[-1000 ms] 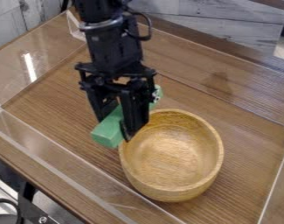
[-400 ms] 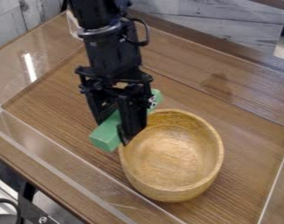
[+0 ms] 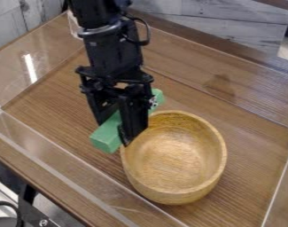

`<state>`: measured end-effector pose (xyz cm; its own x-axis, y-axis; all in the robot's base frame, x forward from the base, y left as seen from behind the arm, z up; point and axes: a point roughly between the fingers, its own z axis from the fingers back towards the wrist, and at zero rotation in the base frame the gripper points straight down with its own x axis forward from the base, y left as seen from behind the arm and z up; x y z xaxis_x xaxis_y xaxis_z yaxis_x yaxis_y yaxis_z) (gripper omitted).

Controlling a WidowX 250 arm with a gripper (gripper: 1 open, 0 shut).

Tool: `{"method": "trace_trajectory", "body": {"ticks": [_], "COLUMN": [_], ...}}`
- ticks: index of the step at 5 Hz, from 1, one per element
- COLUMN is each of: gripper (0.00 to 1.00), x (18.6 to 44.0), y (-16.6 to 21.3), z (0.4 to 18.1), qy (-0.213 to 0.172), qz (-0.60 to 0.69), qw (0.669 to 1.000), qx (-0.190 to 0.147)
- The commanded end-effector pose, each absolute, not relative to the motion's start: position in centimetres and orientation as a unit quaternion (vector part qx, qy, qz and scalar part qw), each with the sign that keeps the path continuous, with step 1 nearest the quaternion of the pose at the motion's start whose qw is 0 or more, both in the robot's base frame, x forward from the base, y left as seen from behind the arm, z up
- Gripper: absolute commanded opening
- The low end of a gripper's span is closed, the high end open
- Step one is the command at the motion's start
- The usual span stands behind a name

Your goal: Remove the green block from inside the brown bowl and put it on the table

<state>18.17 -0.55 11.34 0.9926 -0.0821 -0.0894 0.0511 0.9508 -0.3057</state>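
Beside the brown bowl (image 3: pixel 174 157), your end effector (image 3: pixel 122 133) stays clamped on the green block (image 3: pixel 111 135), which has sunk slightly toward the worktop (image 3: pixel 217 84) since a moment ago; the bowl sits empty, so release comes next.

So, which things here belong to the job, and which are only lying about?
Belong to the job:
- green block, outside the bowl, fingers shut on it
- brown bowl, empty
- table

Only lying about:
- clear plastic walls
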Motion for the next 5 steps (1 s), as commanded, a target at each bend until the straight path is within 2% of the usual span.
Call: {"method": "trace_trajectory", "body": {"ticks": [1, 5], "gripper": [0.00, 0.00], "x": [18.50, 18.48], "y": [-0.16, 0.17], "z": [12.03, 12.15], "qy": [0.029, 0.021], "qz": [-0.037, -0.035], "qw": [0.987, 0.987], "qx": [-0.151, -0.155]}}
